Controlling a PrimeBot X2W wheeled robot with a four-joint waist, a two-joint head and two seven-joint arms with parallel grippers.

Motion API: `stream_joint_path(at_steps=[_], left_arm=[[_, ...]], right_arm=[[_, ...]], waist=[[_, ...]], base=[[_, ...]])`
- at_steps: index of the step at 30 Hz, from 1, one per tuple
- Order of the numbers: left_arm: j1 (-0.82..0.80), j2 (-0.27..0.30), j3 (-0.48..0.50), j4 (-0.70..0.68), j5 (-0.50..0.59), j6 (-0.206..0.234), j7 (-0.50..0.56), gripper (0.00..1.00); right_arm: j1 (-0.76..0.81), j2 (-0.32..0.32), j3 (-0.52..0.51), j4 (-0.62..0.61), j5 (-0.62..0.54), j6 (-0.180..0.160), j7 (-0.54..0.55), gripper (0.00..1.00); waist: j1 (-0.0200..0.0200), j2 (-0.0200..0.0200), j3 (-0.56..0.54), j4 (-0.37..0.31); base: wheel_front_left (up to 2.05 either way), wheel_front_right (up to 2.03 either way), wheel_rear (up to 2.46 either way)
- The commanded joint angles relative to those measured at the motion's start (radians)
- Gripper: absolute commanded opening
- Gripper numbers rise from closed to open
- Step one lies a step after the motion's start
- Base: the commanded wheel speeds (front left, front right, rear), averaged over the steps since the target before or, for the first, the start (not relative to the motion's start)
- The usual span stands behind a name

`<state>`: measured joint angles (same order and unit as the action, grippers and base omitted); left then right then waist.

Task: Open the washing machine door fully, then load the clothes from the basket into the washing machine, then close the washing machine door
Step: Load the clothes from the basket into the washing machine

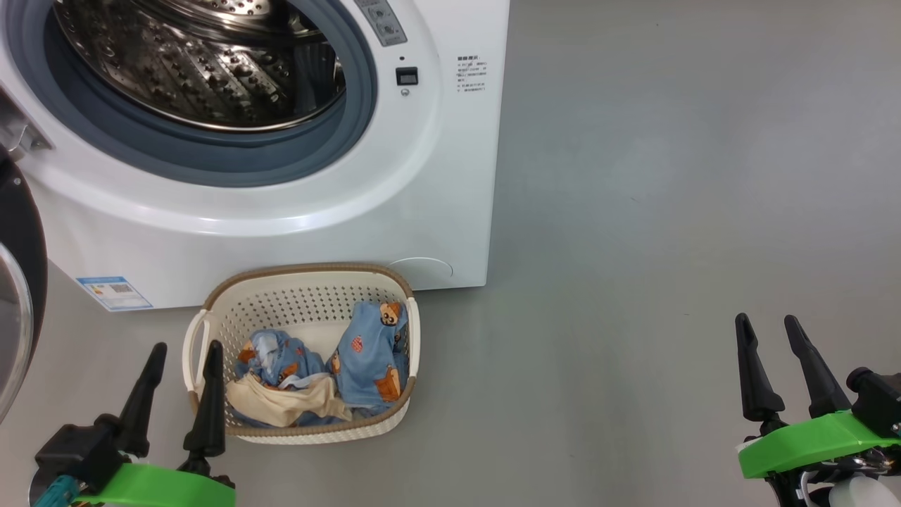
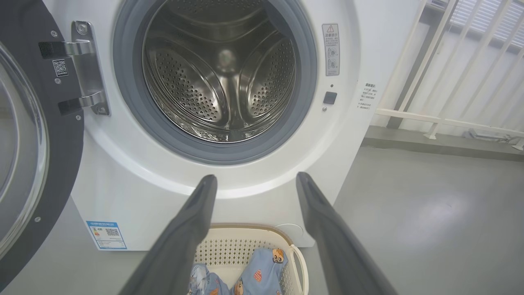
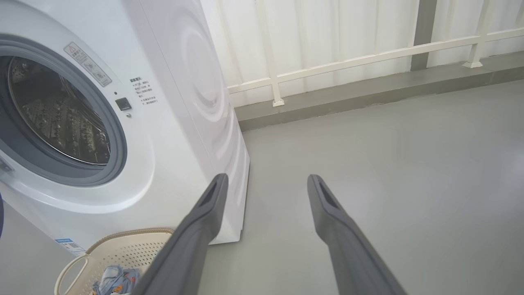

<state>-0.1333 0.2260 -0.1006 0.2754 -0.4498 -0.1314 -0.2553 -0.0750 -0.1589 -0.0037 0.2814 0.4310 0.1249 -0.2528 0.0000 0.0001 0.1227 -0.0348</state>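
Observation:
The white washing machine stands at the upper left with its steel drum exposed. Its black-rimmed door hangs swung open at the far left, also seen as the door in the left wrist view. The cream basket sits on the floor in front of the machine, holding blue bear-print clothes and a cream-beige piece. My left gripper is open just left of the basket, empty. My right gripper is open far to the right over bare floor, empty.
Grey floor stretches to the right of the machine. A white railing and wall run behind it. A blue label is on the machine's lower front.

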Motion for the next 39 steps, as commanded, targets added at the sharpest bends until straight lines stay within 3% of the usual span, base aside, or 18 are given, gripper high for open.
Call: stream_joint_path(at_steps=[1,30,39], left_arm=[[-0.015,0.029,0.027,-0.03,-0.01,0.001,-0.006,1.0],[-0.034,0.034,0.027,-0.03,-0.027,0.001,-0.006,1.0],[-0.037,0.026,0.027,-0.026,-0.022,0.001,-0.006,1.0]], right_arm=[[-0.014,-0.014,0.02,-0.026,-0.007,0.006,-0.009,1.0],[-0.025,-0.011,0.019,-0.026,-0.006,0.006,-0.009,1.0],[-0.024,-0.012,0.02,-0.03,-0.007,0.006,-0.009,1.0]], waist=[[0.0,-0.0001,0.001,0.0],[0.0,-0.0001,0.017,-0.004],[0.0,-0.0001,0.022,-0.001]], base=[[0.43,-0.61,0.18],[0.57,-0.9,0.32],[0.14,-0.15,0.02]])
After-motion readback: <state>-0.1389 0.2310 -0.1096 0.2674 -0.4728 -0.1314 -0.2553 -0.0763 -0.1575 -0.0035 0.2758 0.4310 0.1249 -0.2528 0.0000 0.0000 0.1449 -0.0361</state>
